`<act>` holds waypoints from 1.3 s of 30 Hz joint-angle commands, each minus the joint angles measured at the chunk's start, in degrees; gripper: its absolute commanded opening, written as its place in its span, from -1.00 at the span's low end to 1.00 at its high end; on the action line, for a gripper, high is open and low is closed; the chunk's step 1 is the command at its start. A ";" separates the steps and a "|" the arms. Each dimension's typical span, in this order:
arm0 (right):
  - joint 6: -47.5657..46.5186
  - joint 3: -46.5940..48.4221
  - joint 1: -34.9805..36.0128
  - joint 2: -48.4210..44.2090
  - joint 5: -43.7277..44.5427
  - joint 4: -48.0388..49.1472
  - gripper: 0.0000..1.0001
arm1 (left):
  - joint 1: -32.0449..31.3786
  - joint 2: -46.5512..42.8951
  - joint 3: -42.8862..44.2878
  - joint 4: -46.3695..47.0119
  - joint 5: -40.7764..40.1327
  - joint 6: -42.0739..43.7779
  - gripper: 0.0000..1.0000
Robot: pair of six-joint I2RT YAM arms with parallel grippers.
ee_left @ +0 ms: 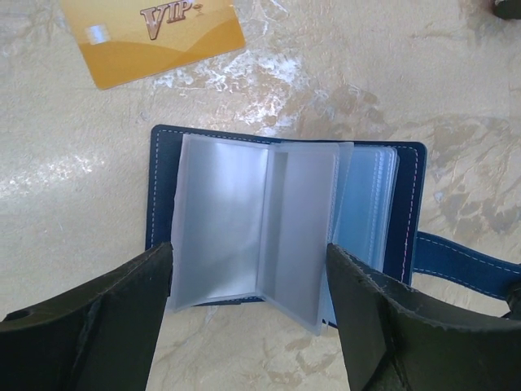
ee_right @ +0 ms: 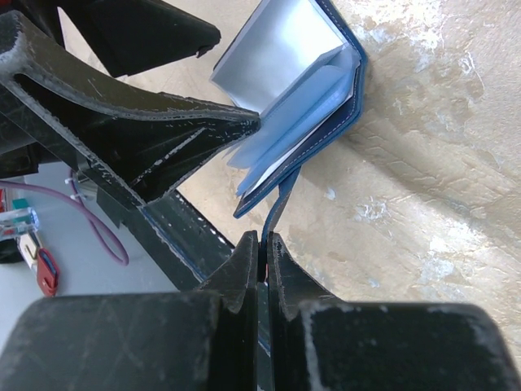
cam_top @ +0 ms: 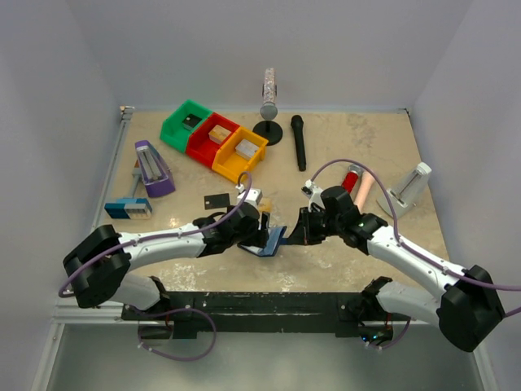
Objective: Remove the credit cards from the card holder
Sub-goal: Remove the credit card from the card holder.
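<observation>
Card holder (ee_left: 277, 220) open at frame center, clear sleeves fanned, blue edges on table (ee_left: 456, 81). Left gripper (ee_left: 250, 259) spread, straddling lower edge. Right gripper (ee_right: 262, 244) pinching card holder by snap tab (ee_right: 278, 204). 1 gold card (ee_left: 151, 37) upper left, apart; bare table at right.

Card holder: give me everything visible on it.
The card holder is a dark blue stitched bifold, leather-like, open on the marbled table. Clear plastic sleeves fan up from its spine; those showing look empty. The right gripper is shut on its strap tab; the left gripper is open, fingers flanking the sleeves.
</observation>
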 commanded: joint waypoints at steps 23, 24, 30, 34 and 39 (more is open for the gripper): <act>-1.53 0.88 -0.02 -0.87 0.85 -0.59 -1.00 | -0.28 -2.95 2.58 -1.44 -1.67 0.57 0.63; -1.53 0.97 -0.11 -0.87 0.85 -0.67 -1.00 | -0.20 -2.60 2.84 -1.53 -1.32 0.74 0.62; -1.62 1.15 -0.11 -0.78 0.85 -0.76 -1.00 | -0.20 0.30 3.99 -2.32 -0.18 0.92 0.62; -1.62 0.88 -0.11 -0.69 0.94 -0.59 -1.00 | -0.20 0.13 3.64 -1.70 0.09 0.83 0.62; -1.53 0.71 -0.02 -0.69 1.20 -0.41 -1.00 | -0.20 -0.57 3.29 0.22 2.10 1.44 0.61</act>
